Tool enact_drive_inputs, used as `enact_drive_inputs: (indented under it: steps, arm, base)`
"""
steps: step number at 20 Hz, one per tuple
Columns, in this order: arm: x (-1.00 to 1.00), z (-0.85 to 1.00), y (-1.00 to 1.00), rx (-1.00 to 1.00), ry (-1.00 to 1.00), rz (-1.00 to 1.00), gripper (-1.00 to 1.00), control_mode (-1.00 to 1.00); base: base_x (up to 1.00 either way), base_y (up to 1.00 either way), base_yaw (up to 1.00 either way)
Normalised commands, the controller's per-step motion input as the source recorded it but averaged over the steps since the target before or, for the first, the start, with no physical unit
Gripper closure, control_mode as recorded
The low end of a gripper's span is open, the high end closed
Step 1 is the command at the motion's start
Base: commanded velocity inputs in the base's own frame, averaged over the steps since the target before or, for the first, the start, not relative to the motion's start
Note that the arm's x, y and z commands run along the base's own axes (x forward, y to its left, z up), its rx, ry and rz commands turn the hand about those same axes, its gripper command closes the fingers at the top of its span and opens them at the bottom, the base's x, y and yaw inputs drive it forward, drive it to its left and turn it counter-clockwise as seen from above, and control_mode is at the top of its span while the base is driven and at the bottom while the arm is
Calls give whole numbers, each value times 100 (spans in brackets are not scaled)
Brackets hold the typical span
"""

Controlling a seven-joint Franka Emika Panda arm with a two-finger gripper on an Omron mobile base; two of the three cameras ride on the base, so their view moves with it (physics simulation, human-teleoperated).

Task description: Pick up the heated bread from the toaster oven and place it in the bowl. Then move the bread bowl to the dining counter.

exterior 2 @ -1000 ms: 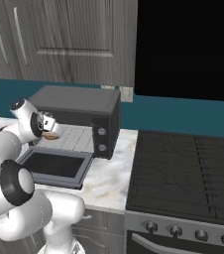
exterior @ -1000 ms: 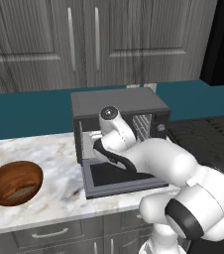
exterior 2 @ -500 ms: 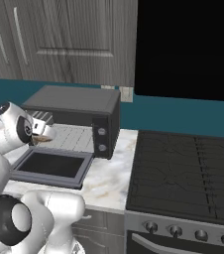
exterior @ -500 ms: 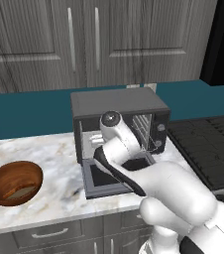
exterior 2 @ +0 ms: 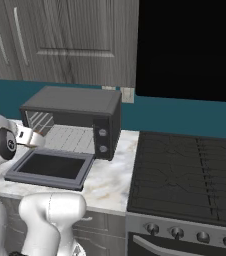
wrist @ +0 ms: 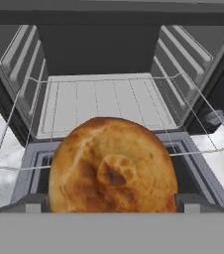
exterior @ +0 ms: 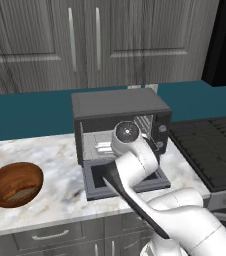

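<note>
One bun, the heated bread (wrist: 112, 166), sits clenched in my fingers (wrist: 29, 204), now drawn back over the toaster oven (exterior: 119, 111) door; next comes the bowl (exterior: 14, 183) on the counter (exterior: 60, 165).

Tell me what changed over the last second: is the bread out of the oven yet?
The arm has drawn back from the toaster oven, carrying the bread out over the open door; the wire rack is bare. The bowl stayed put on the counter.

Grey wood-grain cabinets (exterior: 85, 40), teal backsplash (exterior: 30, 117), black stove (exterior 2: 185, 175)
</note>
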Motion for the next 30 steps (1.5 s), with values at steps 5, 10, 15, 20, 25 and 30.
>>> enact_drive_inputs:
  steps: [5,10,15,20,25,30]
  arm:
    - [-55,35,3,1,0,5,100,-100]
    - [-41,51,20,0,2,14,100,-100]
    - [-32,67,37,0,9,17,100,-100]
    - [-18,19,72,-3,2,15,100,-100]
    - [-3,0,93,-2,0,16,100,-100]
    - [0,0,86,0,7,20,100,-100]
  base:
    - [0,0,0]
    - [0,0,0]
    - [0,0,0]
    - [0,0,0]
    - [0,0,0]
    - [0,0,0]
